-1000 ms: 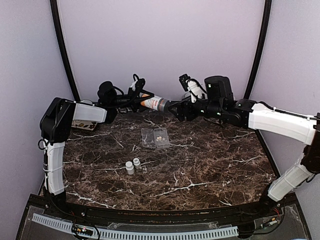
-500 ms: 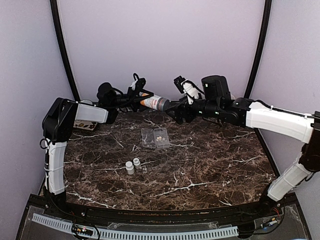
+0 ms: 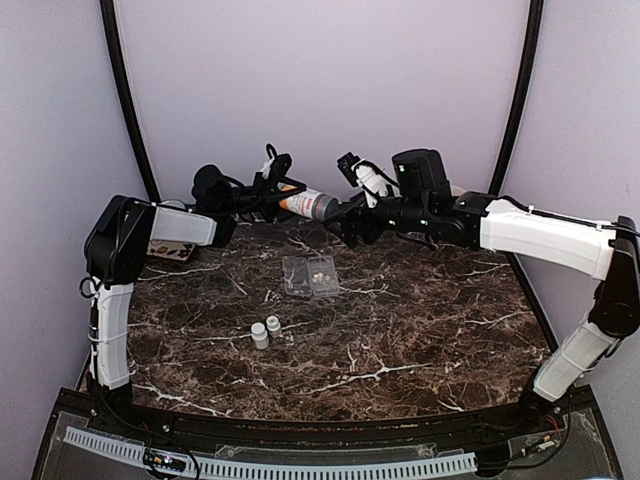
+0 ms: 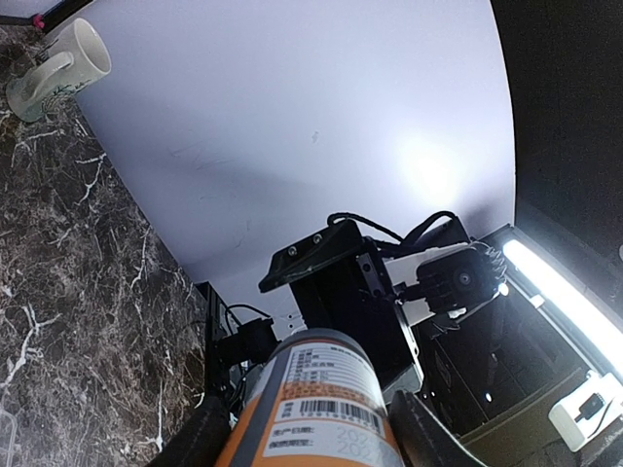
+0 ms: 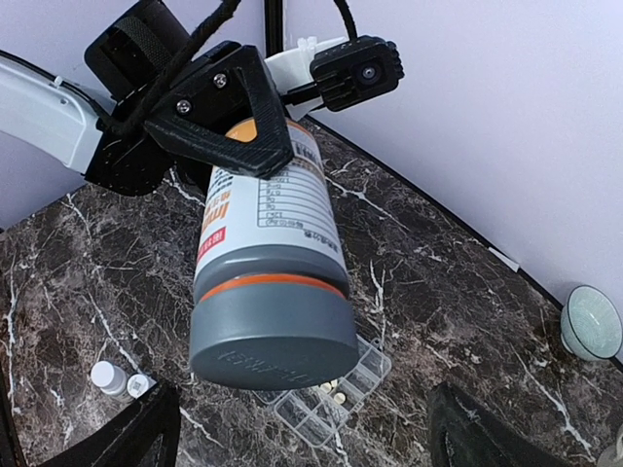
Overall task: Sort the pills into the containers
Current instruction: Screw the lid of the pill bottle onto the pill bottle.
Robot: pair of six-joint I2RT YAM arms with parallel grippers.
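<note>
L arm (image 3: 180, 228): base at near-left corner, upper link standing up, elbow high, forearm running level toward back-centre of the table (image 3: 430, 330). L gripper (image 3: 275, 195) is clamped on the body of an orange bottle (image 3: 300, 204), held off the table, roughly horizontal, grey cap (image 3: 324, 209) pointing right. L wrist cam: both fingers hug the bottle sides, label facing the lens. A mug (image 4: 56, 60) is on the marble near the wall.

Two small white bottles (image 3: 266, 330) stand upright left of centre, just beside each other, well apart from both arms.

Pill box (image 3: 309, 275) lies flat at table centre, nearer than the held bottle, opened out w/ two clear halves side by side. A few pills (image 3: 318, 272) sit in the right-hand half as seen from above; which compartments, can't tell.

R gripper (image 3: 342, 218) faces the cap head-on, jaws spread wide, nothing in them. R wrist cam: cap centred between the fingers (image 5: 136, 433), gap each side, no contact seen.

R arm (image 3: 545, 240): base near-right, elbow out at the right edge, forearm stretched long and level toward back-centre. Bowl (image 5: 590, 323) is far right by the wall.
</note>
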